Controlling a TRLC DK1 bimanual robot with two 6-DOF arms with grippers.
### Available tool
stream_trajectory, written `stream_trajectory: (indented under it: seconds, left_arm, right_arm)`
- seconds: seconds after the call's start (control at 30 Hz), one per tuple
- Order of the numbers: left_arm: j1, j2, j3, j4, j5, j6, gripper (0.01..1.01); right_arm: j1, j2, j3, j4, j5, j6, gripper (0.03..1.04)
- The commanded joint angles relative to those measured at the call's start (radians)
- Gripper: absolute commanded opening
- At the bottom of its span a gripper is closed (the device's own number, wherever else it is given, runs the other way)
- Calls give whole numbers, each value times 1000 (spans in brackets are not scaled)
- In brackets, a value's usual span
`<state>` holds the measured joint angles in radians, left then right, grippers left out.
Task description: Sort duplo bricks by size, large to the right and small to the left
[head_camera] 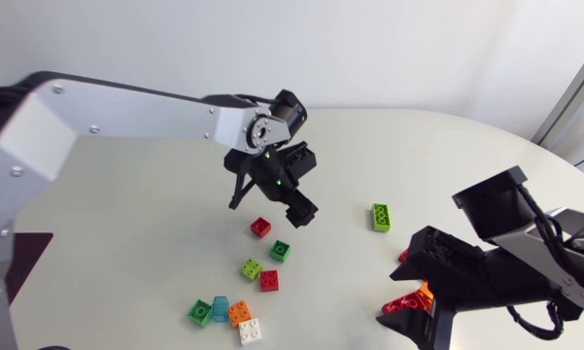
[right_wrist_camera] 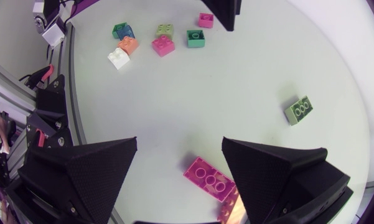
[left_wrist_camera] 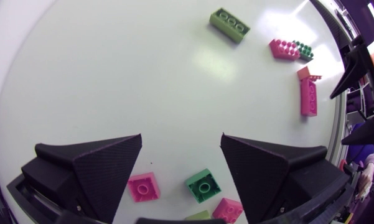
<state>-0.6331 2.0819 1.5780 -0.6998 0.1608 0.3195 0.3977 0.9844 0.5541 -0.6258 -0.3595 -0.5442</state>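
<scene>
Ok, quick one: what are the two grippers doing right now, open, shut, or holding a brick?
Left gripper: open, holding nothing.
Right gripper: open, holding nothing.

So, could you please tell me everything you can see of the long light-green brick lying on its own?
The long light-green brick is an oblong, plastic-looking block with its hollow underside and three round tubes facing up. It lies flat on the white table, apart from every other brick, nothing touching it. It sits to the right of the left gripper, whose fingers are open, and ahead and aside of the right gripper.
</scene>
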Motion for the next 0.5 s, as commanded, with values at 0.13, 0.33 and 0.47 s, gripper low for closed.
stream_trajectory:
  seconds: [0.13, 0.33, 0.47]
  left_arm:
    - [-5, 96, 4, -41, 9, -23, 726]
    - [0, 56, -108, -35, 9, -14, 400]
    - [10, -26, -223, -29, 11, -7, 243]
  right_arm:
    - [-19, 0, -17, -23, -2, -34, 982]
    - [-16, 3, -6, -23, -4, -30, 982]
    - [-11, 3, -16, -20, -4, -28, 982]
